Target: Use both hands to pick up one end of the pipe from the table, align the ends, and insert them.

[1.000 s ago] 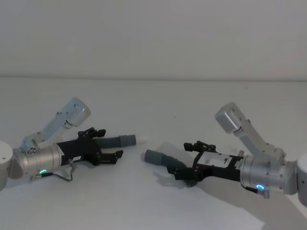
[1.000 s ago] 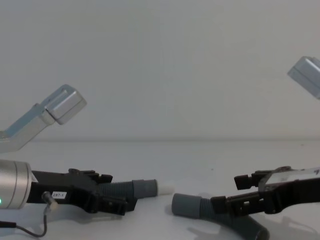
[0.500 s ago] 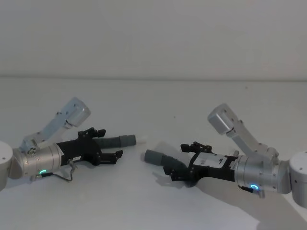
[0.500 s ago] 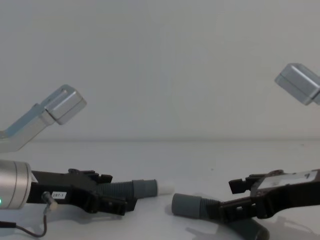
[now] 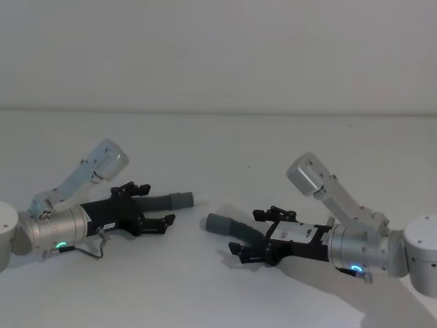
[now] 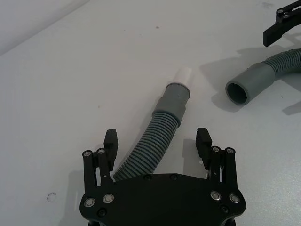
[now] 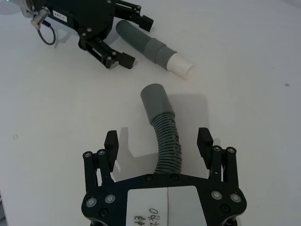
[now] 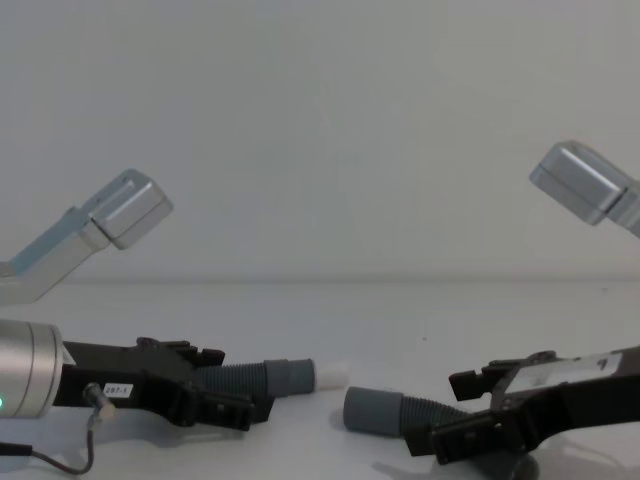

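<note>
Left tool (image 5: 156, 203), black and two-fingered, lies low over the white surface (image 5: 205, 294) on my left side. Its fingers (image 6: 111, 141) are spread wide, and the shorter hose (image 5: 162, 201) runs out between them, not yet pinched. That hose's long axis points away from the tool toward the middle of the surface. It ends in a smooth grey cuff (image 6: 175, 96) with a short white tip (image 6: 184, 74).

Right tool (image 5: 246, 232) mirrors it on my right side, also spread wide. It straddles the ribbed body of the longer hose (image 7: 168, 141), which curves forward from between the fingers to its open cuff (image 7: 155, 100). Both hose pieces rest on the surface.

The two ends are near each other in the middle but apart, and they do not share a line. The open cuff sits closer to my body than the white tip, and its mouth angles leftward and a little away from me, not squarely at the tip (in the left wrist view that mouth lies off to one side of the tip's axis).

Each arm is nearer its own piece. My judgement is that each tool should close on the ribs behind its cuff and lift. The right end must then swing round until its bore faces the white tip.
</note>
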`<action>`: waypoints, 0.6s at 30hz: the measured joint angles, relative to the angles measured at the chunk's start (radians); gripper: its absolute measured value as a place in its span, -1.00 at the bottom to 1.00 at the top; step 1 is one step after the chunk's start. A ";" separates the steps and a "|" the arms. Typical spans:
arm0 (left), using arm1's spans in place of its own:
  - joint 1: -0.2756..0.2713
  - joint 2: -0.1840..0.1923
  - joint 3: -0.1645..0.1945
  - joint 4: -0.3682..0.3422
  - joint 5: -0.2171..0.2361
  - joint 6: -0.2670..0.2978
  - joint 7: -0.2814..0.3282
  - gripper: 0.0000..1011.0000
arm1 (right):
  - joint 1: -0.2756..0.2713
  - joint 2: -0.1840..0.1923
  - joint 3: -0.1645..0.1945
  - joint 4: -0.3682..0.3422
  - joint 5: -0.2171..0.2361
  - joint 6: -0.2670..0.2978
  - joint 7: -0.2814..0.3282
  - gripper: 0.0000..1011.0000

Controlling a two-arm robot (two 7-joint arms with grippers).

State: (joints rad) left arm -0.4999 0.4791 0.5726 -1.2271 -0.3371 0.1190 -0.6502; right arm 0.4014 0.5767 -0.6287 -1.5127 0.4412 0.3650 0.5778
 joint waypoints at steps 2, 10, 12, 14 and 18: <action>0.000 0.000 0.000 0.000 0.000 0.000 0.000 0.98 | 0.002 -0.001 -0.003 0.002 -0.004 0.000 0.002 0.98; 0.000 0.000 0.000 0.000 0.000 0.000 0.000 0.98 | 0.004 -0.005 -0.011 0.010 -0.019 -0.001 0.007 0.98; 0.000 0.000 0.000 0.000 0.000 0.000 0.000 0.98 | 0.004 -0.007 -0.012 0.013 -0.023 -0.003 0.009 0.98; 0.000 0.000 0.000 0.000 0.000 0.000 0.000 0.98 | 0.004 -0.008 -0.012 0.014 -0.025 -0.005 0.011 0.98; 0.000 0.000 0.000 0.000 0.000 0.000 0.000 0.98 | 0.003 -0.011 -0.012 0.017 -0.029 -0.009 0.013 0.98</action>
State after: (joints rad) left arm -0.4998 0.4792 0.5725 -1.2272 -0.3372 0.1193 -0.6502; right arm 0.4042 0.5655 -0.6412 -1.4954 0.4124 0.3560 0.5907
